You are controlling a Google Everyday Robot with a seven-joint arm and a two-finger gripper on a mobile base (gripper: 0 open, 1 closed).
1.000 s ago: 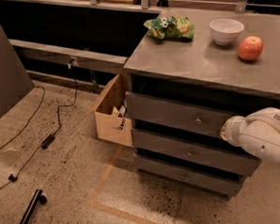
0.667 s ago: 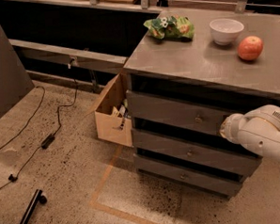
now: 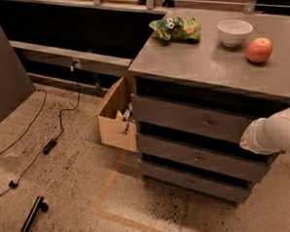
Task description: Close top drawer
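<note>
**Gripper at the right end of the top drawer's front**

From where I stand, the grey cabinet (image 3: 201, 71) fills the right half of the scene. The top drawer (image 3: 184, 116) sits just under the countertop, uppermost of three. Its flat front faces me, with the small round knob (image 3: 205, 123) at its middle. A dark gap shows between its upper edge and the countertop.

The white arm (image 3: 282, 132) reaches in from 3 o'clock. The gripper (image 3: 247, 139) is at the arm's tip, up against the right end of the top drawer's front, at about 4 o'clock from the knob. It is closed, but I cannot tell whether it has hold of anything.

The middle drawer (image 3: 186, 155) and bottom drawer (image 3: 187, 180) lie below, each with its own knob.

On the countertop, a green bag (image 3: 175, 28) lies at 12 o'clock. A white bowl (image 3: 234, 31) and an apple (image 3: 259, 50) sit at 1 and 2 o'clock.

An open cardboard box (image 3: 115, 119) stands on the floor against the cabinet's left side, at 9 o'clock from the drawers. A cable (image 3: 62, 117) trails across the speckled floor further left.
</note>
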